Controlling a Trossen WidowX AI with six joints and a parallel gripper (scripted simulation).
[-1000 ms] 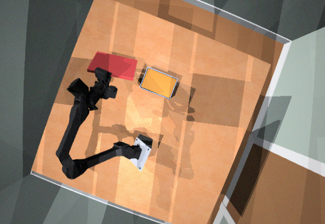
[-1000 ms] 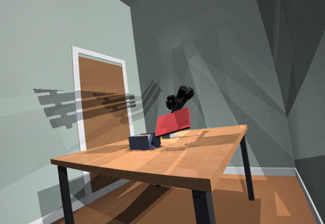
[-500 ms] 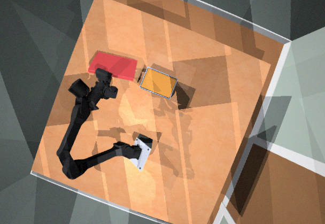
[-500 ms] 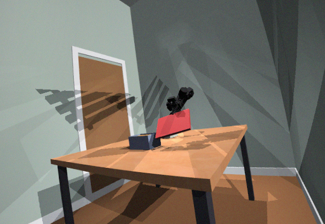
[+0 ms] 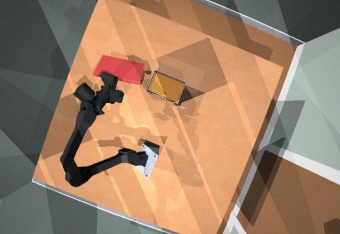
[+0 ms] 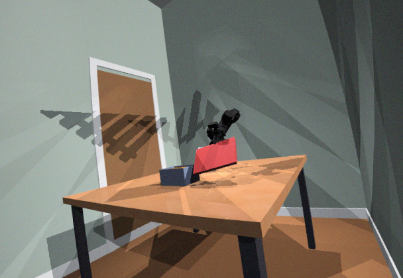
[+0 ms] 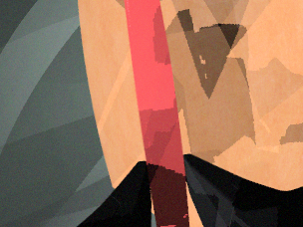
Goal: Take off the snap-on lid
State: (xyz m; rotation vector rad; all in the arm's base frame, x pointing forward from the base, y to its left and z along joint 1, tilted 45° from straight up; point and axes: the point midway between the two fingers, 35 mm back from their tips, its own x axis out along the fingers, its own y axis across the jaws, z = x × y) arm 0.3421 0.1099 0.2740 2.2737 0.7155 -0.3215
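The red lid [image 5: 123,67] [image 6: 217,154] [image 7: 150,75] is off the box and stands steeply tilted, with its broad face toward the exterior camera. My gripper [image 5: 108,77] [image 6: 217,140] [image 7: 165,165] is shut on the lid's upper edge. The wrist view shows the lid as a narrow red strip running between the two black fingers. The lid's lower edge is low over the table [image 5: 237,113] [image 6: 149,201]; whether it touches is unclear. The blue-grey storage box [image 5: 166,87] [image 6: 172,177] stands upright and open, with an orange interior, beside the lid.
The arm's white base plate [image 5: 151,162] is on the table in the top view, with the black arm bending out to the left. The table's left edge runs close beside the lid and arm. Broken shadows fall across the tabletop.
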